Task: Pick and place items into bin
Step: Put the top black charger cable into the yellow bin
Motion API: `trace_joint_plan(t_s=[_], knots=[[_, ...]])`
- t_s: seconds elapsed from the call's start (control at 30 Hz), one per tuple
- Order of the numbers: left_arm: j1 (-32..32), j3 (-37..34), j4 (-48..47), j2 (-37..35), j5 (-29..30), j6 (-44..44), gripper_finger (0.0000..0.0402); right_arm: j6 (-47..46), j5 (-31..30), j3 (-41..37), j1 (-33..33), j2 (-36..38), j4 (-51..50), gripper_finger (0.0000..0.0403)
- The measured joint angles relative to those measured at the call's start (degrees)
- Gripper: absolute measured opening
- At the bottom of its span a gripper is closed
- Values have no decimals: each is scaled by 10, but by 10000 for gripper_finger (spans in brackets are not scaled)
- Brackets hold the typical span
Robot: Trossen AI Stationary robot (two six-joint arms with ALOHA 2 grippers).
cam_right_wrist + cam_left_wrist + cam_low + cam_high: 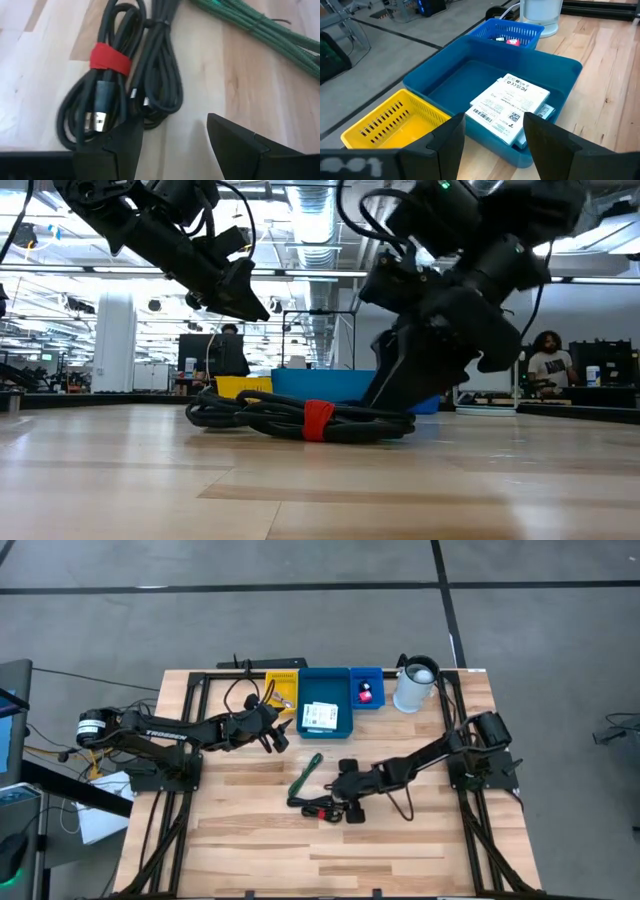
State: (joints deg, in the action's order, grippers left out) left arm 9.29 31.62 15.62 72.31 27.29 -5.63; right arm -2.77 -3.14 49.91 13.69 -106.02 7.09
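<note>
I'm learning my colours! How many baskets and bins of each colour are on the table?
Yellow basket: 1
Big blue bin: 1
Small blue basket: 1
Total: 3, two blue and one yellow.

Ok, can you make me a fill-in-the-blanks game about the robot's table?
1. The white printed packets lie inside the big ____ bin.
2. The strap around the black cable bundle is ____.
3. Beside the big bin stands a small ____ basket.
4. The right gripper hovers over the cable, its fingers ____.

Missing words: blue; red; yellow; open
</note>
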Motion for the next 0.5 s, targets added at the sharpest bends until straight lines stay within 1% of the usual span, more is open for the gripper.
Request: trace_joint_plan(t_s=[0.27, 0.5], knots=[[0, 0, 0, 0, 0, 3, 193, 22, -14, 72, 17, 0, -113, 213], [0, 0, 1, 0, 0, 3, 193, 46, -2, 84, 17, 0, -117, 214]])
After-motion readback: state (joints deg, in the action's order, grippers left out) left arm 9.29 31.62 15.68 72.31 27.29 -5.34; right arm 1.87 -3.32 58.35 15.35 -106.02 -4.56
